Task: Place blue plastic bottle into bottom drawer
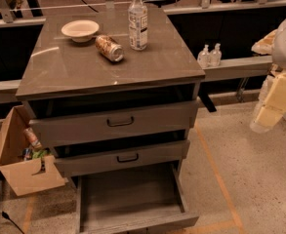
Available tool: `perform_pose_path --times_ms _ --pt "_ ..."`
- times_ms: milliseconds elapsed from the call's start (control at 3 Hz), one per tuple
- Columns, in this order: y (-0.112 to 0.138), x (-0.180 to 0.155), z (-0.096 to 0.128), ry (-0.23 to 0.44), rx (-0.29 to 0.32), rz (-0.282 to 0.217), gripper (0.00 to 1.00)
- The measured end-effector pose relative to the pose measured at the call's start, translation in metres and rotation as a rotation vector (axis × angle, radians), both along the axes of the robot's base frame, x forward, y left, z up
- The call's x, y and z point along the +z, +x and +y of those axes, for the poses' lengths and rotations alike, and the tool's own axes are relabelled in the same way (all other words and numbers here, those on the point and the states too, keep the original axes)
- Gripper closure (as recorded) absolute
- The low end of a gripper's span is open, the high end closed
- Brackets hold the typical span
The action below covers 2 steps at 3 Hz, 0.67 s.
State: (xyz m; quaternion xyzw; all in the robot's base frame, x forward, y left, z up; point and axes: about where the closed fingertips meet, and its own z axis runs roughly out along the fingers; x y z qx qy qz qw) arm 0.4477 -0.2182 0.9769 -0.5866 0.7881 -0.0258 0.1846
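One pale gripper (271, 108) hangs at the right edge, well apart from the cabinet (113, 126); it is parted. On the grey top (74, 67), far side, the bottle (138, 21) stands upright, with a can (109, 48) and bowl (80, 29) to its left. Near the speckled floor (245, 160) the bottom drawer (132, 199) is pulled out.

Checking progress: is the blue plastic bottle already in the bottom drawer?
No, the blue plastic bottle stands on the cabinet top while the gripper hangs at the far right, away from it.
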Motion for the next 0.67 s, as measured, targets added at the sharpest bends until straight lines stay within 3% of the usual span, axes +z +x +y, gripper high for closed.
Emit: perform_pose_path --times_ms 333,667 --pt "0.051 0.01 -0.014 0.117 -0.063 -0.113 0.0" --pt "0.128 0.026 -0.025 0.278 -0.084 -0.27 0.0"
